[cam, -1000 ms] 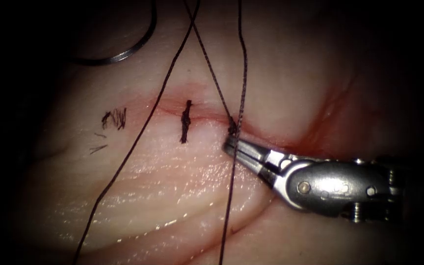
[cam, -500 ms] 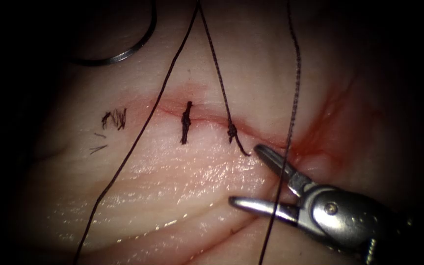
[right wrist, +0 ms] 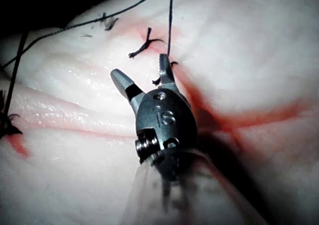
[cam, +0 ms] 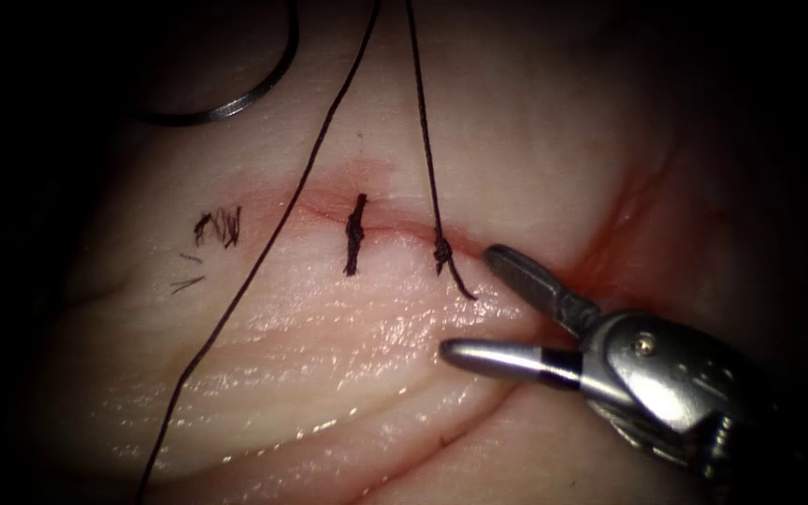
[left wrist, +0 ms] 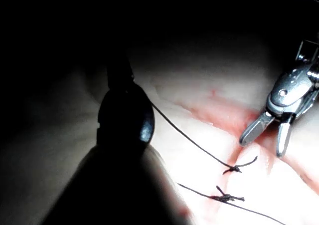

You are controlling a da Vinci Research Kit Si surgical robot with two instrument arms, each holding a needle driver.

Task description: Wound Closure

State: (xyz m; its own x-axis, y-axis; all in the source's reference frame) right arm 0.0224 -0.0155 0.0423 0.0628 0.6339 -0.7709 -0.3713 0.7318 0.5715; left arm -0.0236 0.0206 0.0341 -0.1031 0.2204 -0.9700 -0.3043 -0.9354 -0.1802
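Two jaws of the right tool (cam: 471,303) stand wide apart and hold nothing. The upper one reaches toward the cut (cam: 395,224) and the lower one lies over the tissue (cam: 329,393) below it. The relation that matters is between this open tool and the newest knot (cam: 441,249), which sits on the cut just left of the upper jaw's tip. A short tail (cam: 462,282) runs from the knot down and to the right. Its free end lies close before the mouth of the jaws but touches neither. The long axis of the tail points roughly into the gap between them.

From the knot a thread (cam: 423,131) rises steeply out of the endoscope view. In the left wrist view this strand leads to the dark left tool (left wrist: 124,116), which is well apart from the knot. It probably holds the strand, but the tip is too shadowed to tell. The right arm is plainly the nearer one to the knot. A second long strand (cam: 264,252) crosses the cut farther left and runs down over the tissue.

The curved needle (cam: 236,105) lies free on the tissue above and left of the cut, in neither tool and not in the tissue. A finished stitch (cam: 355,234) and some cut ends of thread (cam: 217,226) sit left of the knot. Red fluid (cam: 610,257) stains the cut's right end.
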